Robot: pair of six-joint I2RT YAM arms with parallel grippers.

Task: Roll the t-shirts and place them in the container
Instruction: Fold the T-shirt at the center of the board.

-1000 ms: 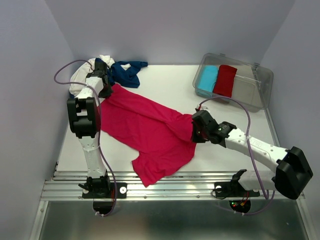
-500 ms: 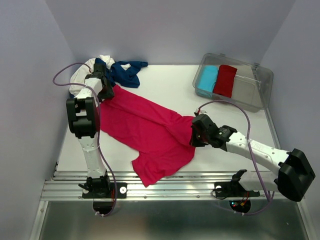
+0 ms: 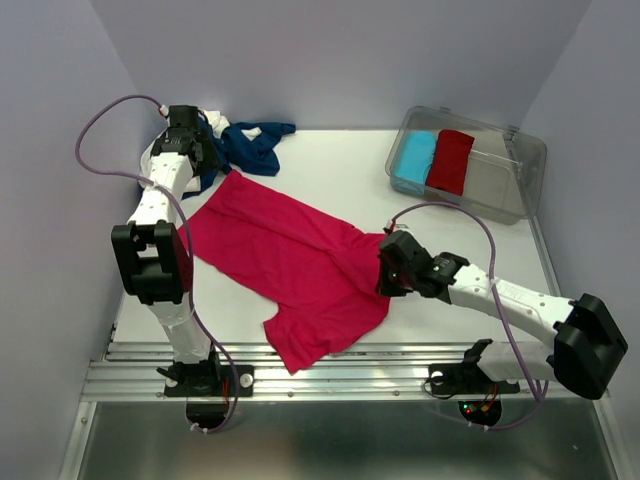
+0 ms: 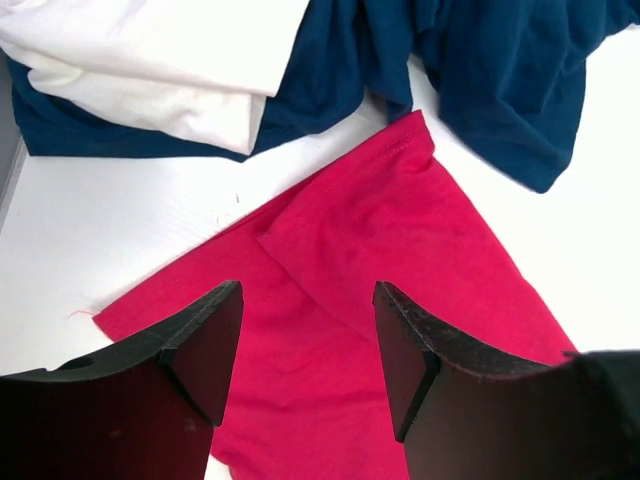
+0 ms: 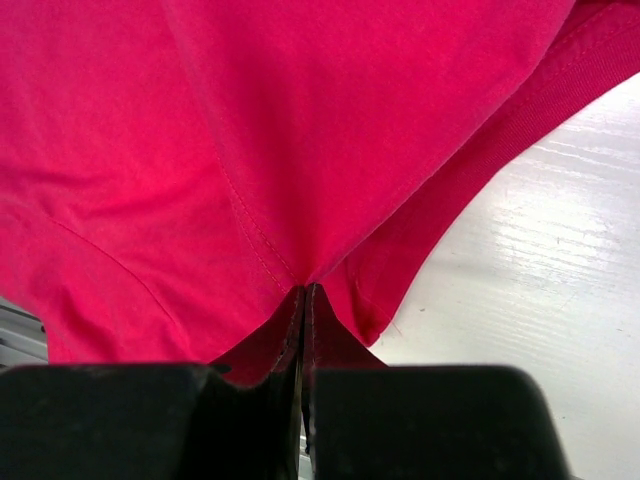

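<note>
A clear bin holds a light-blue roll touching a dark red roll.

— Where can I bring my right hand through?
— I see bare counter between the navy tee and the clear bin, and it runs on down the right side past the bin.
— What blocks me?
— The pink-red tee covers the middle. The navy tee and the white tee heap up in the far-left corner, tight against the left wall.
</note>
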